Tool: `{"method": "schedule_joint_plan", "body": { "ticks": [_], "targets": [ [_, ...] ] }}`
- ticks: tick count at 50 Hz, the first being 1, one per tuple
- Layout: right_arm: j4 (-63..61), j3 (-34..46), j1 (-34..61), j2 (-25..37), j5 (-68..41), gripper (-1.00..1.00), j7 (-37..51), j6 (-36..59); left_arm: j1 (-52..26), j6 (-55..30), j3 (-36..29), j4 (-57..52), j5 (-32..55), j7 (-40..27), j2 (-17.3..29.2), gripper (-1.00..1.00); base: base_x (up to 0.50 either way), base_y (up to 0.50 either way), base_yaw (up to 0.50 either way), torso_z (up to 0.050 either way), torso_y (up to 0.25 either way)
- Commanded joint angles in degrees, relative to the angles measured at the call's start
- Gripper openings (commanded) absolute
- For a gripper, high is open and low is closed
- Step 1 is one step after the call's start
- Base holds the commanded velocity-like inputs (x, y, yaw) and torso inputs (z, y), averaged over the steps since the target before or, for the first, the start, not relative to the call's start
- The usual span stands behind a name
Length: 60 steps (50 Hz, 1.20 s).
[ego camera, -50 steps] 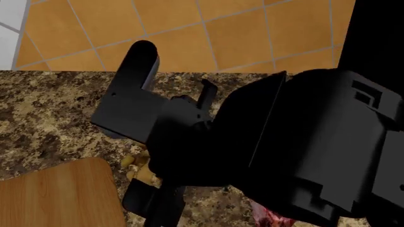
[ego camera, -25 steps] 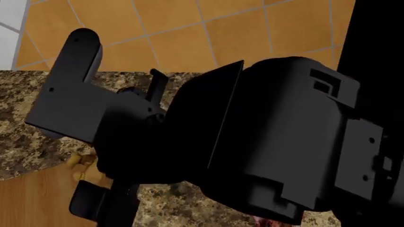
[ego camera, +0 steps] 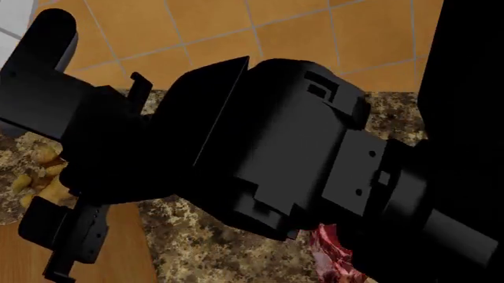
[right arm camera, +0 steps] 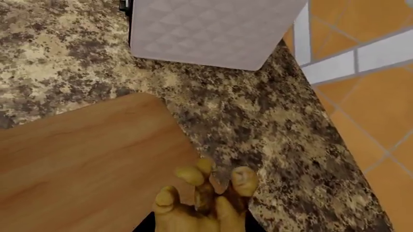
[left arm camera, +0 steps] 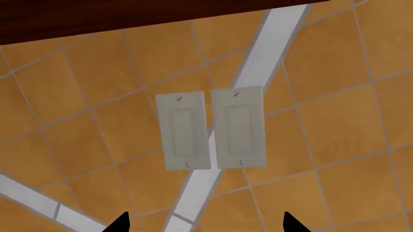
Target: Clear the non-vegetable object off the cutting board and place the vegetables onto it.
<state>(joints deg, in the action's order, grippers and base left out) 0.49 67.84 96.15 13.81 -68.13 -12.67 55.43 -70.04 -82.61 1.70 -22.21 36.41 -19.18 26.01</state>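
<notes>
Right wrist view is showing you the ginger (right arm camera: 205, 200) at the bottom centre of the frame, pinched in the right hand (right arm camera: 200, 223) and hanging just over the corner of the board (right arm camera: 84, 154), right at its edge beside the speckled tabletop (right arm camera: 271, 125). Only the dark bases of the hand are showing under the root, but the ginger is sitting clear of the surface, so you are carrying it clenched.

Head view is mostly being blocked by the right arm; the ginger (ego camera: 35, 177) is peeking out at the left edge, the board (ego camera: 130, 247) at lower left, and the steak (ego camera: 331, 259) is lying on the tabletop at bottom centre, already off the board.

The risk is releasing now: the root is hovering over the board's rim, and being knobbly it could roll off onto the tabletop. Carry it further inboard first. With the arm filling your head view, you are also judging height nearly blind, so a fast descent could jam the ginger into the wood.

The left hand (left arm camera: 203, 227) is pointing at wall switches, fingertips spread and empty. The onion is not in view.
</notes>
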Motion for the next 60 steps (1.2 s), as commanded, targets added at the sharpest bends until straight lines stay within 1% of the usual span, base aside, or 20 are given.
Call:
{"method": "schedule_joint_plan", "body": {
  "ticks": [1,11,22,23,28,34,38,44,49,54,55,58,60],
  "targets": [
    [1.86,-0.93,-2.59,-3.56,1.56,-1.00,-2.55,-1.51,-0.45,-0.34,1.77,0.18,1.14,1.46,-0.69,1.00,0.00,0.00,0.00,0.000,0.000],
    [0.18,0.38,-4.63,-3.95,0.63,-1.00,-2.06,-0.84,-0.64,-0.57,1.90,0.13,1.71,0.94,-0.79,1.00,0.00,0.00,0.00,0.000,0.000],
    [1.88,1.50,-5.75,-4.49,1.97,-1.00,-1.56,-1.55,-0.24,-0.53,2.26,-0.03,2.35,0.58,-0.46,1.00,0.00,0.00,0.00,0.000,0.000],
    [2.29,1.53,-5.53,-4.62,2.69,1.00,-0.64,-1.72,-0.34,-0.63,2.30,-0.07,2.44,0.52,-0.45,1.00,0.00,0.00,0.00,0.000,0.000],
    [2.13,1.04,-5.03,-4.35,2.64,1.00,0.68,-1.49,-0.29,-0.45,2.15,0.00,2.63,0.36,-0.40,1.00,0.00,0.00,0.00,0.000,0.000],
    [-4.26,0.10,-2.86,-2.11,1.38,1.00,4.58,0.79,-0.03,-0.20,2.11,0.15,2.79,0.07,-0.40,1.00,0.00,0.00,0.00,0.000,0.000],
    [-8.21,-2.87,-0.90,-0.23,-3.12,1.00,8.96,3.94,-0.74,-0.42,1.93,0.22,3.05,-0.14,-0.54,1.00,0.00,0.00,0.00,0.000,0.000],
    [-12.19,-6.12,-0.84,3.10,-8.35,1.00,15.42,6.36,-0.90,-0.54,1.87,0.09,3.46,-0.47,-0.75,1.00,0.00,0.00,0.00,0.000,0.000],
    [-15.30,-9.26,0.63,6.91,-15.81,1.00,21.53,9.71,-1.83,-0.45,1.46,0.71,3.53,-0.58,-0.57,1.00,0.00,0.00,0.00,0.000,0.000],
    [-16.25,-8.92,1.75,9.17,-18.56,1.00,25.17,12.72,-1.78,-0.31,1.37,0.75,3.81,-0.81,-0.84,1.00,0.00,0.00,0.00,0.000,0.000],
    [-16.23,-9.36,2.45,9.79,-21.17,1.00,26.90,13.76,-2.17,-0.79,1.42,0.54,4.08,-0.97,-1.00,1.00,0.00,0.00,0.00,0.000,0.000],
    [-16.91,-9.61,3.10,10.71,-23.57,1.00,29.15,14.73,-2.70,-1.53,1.76,0.10,4.58,-1.33,-1.11,1.00,0.00,0.00,0.00,0.000,0.000],
    [-18.32,-10.02,3.15,12.12,-26.87,1.00,32.60,15.17,-2.43,-1.81,2.06,-0.14,4.88,-1.53,-1.21,1.00,0.00,0.00,0.00,0.000,0.000]
  ]
}}
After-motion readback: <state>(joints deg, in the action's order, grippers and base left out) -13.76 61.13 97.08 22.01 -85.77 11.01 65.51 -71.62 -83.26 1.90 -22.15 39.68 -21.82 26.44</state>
